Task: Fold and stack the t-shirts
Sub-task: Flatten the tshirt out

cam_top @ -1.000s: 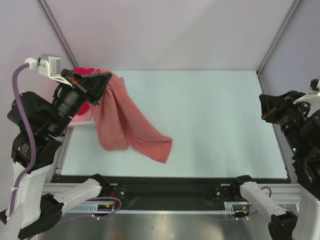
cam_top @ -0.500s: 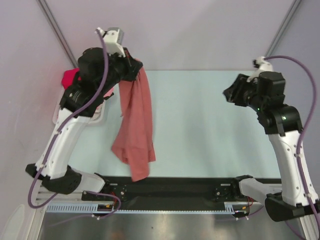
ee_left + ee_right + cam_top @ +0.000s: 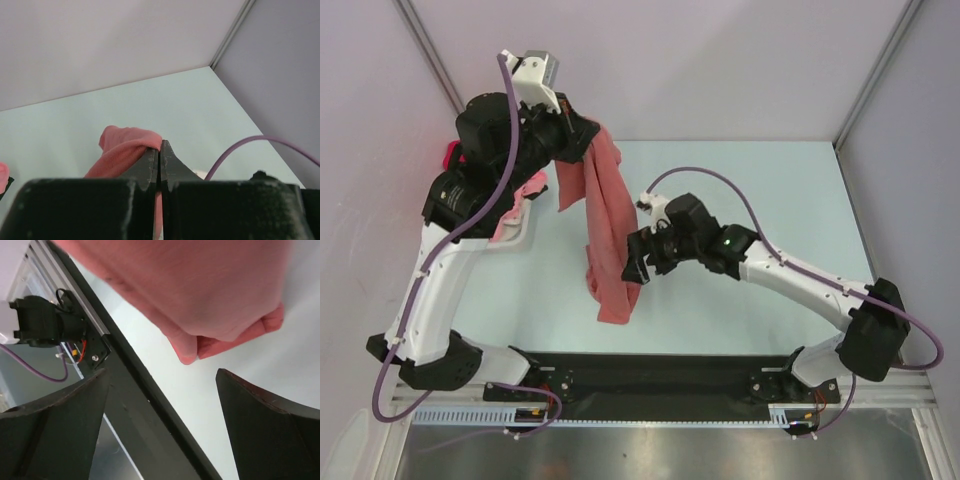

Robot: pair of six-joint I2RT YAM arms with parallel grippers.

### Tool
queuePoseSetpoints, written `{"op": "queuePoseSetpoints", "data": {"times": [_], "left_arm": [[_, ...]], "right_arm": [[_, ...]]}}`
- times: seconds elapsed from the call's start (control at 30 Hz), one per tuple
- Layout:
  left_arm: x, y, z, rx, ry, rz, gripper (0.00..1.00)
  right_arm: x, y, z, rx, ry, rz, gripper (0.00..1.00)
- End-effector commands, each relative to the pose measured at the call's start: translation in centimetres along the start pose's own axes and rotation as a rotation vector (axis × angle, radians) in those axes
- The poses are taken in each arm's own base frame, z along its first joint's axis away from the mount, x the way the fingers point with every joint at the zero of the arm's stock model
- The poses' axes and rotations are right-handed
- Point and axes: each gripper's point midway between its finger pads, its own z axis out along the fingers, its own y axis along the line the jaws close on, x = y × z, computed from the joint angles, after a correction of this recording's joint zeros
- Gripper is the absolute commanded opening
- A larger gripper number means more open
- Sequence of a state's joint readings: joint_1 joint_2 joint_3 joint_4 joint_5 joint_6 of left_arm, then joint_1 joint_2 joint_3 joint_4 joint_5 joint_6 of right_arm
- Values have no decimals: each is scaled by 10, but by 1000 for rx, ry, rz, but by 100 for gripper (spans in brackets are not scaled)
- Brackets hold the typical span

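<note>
A dusty salmon-red t-shirt (image 3: 606, 225) hangs in a long bunch above the table, pinched at its top by my left gripper (image 3: 586, 137), which is shut on it. In the left wrist view the cloth (image 3: 124, 148) bulges out to the left of the pressed-together fingertips of that gripper (image 3: 160, 146). My right gripper (image 3: 637, 264) stands open beside the shirt's lower part, nothing between its fingers. In the right wrist view the shirt's hem (image 3: 200, 295) dangles just beyond the spread fingers of that gripper (image 3: 162, 374). A crimson t-shirt (image 3: 450, 156) and a light pink one (image 3: 523, 192) lie at the left.
A white plastic basket (image 3: 512, 238) sits at the table's left edge under the left arm. A black rail (image 3: 660, 372) runs along the near edge. Metal frame posts stand at the back corners. A purple cable (image 3: 720, 180) arcs over the right arm.
The right arm has swung in from the far right to the hanging shirt and its gripper has opened. The left arm has moved the shirt, which now hangs straight down.
</note>
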State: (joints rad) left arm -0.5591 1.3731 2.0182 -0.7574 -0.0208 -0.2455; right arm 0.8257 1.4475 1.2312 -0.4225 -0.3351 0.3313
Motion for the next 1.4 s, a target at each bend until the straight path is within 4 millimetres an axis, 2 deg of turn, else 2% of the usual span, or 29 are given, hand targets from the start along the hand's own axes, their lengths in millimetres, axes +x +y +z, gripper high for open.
{"op": "queuePoseSetpoints", "data": {"times": [0.0, 0.03, 0.07, 0.1, 0.13, 0.17, 0.23, 0.27, 0.33, 0.53, 0.63, 0.7, 0.73, 0.77, 0.83, 0.87, 0.9, 0.93, 0.97, 1.03, 1.07, 1.23, 1.33, 1.37], "left_arm": [[-35, -17, -20, 69, -116, -12, 0], [-37, -17, -21, 72, -120, -15, 0], [-37, -17, -22, 71, -120, -20, 0], [-38, -18, -22, 74, -122, -28, 0], [-38, -21, -24, 86, -122, -42, 0], [-40, -22, -25, 94, -130, -49, 0], [-40, -28, -27, 124, -130, -75, 0], [-39, -30, -28, 134, -129, -82, 0], [-38, -32, -30, 144, -125, -95, 0], [-34, -28, -46, 130, -137, -99, 0], [-33, -26, -51, 124, -140, -106, 0], [-35, -26, -55, 124, -148, -112, 0], [-34, -26, -54, 123, -145, -112, 0], [-34, -24, -56, 116, -149, -111, 0], [-35, -21, -59, 97, -155, -99, 0], [-33, -18, -61, 86, -151, -92, 0], [-33, -15, -63, 70, -153, -77, 1], [-34, -8, -66, 34, -161, -69, 0], [-31, -4, -68, 14, -151, -62, 0], [-29, 5, -74, -31, -151, -40, 0], [-28, 8, -75, -42, -148, -32, 0], [-23, 13, -84, -68, -135, -22, 0], [-24, 10, -90, -50, -140, -34, 0], [-24, 9, -91, -45, -139, -40, 0]], "right_arm": [[-16, 7, 12, 50, -136, -67, 93], [-10, 14, 17, 49, -135, -77, 91], [-8, 17, 23, 50, -144, -68, 85], [-1, 12, 30, 81, -136, -63, 78], [7, 20, 36, 77, -118, -69, 71], [14, 20, 43, 86, -98, -67, 60], [29, 15, 57, 133, -78, -85, 60], [31, 18, 61, 147, -93, -99, 65], [32, 11, 67, 188, -107, -105, 68], [25, -6, 84, 273, -162, -78, 63], [22, 2, 91, 225, -197, -64, 56], [16, 9, 93, 200, -236, -50, 36], [17, 10, 92, 210, -229, -44, 9], [15, 12, 89, 219, -236, -50, 0], [17, 8, 75, 281, -226, -60, 0], [15, 11, 53, 293, -228, -63, 0], [15, 7, 41, 322, -236, -62, 0], [22, 1, 25, 356, -206, -65, 0], [11, 4, -2, 370, -251, -62, 0], [12, -4, -39, 441, -248, -53, 0], [0, -5, -68, 468, -310, -33, 0], [-26, -8, -166, 570, -403, -23, 0], [-34, -18, -214, 631, -457, -19, 0], [-44, -15, -232, 633, -498, -13, 0]]}}
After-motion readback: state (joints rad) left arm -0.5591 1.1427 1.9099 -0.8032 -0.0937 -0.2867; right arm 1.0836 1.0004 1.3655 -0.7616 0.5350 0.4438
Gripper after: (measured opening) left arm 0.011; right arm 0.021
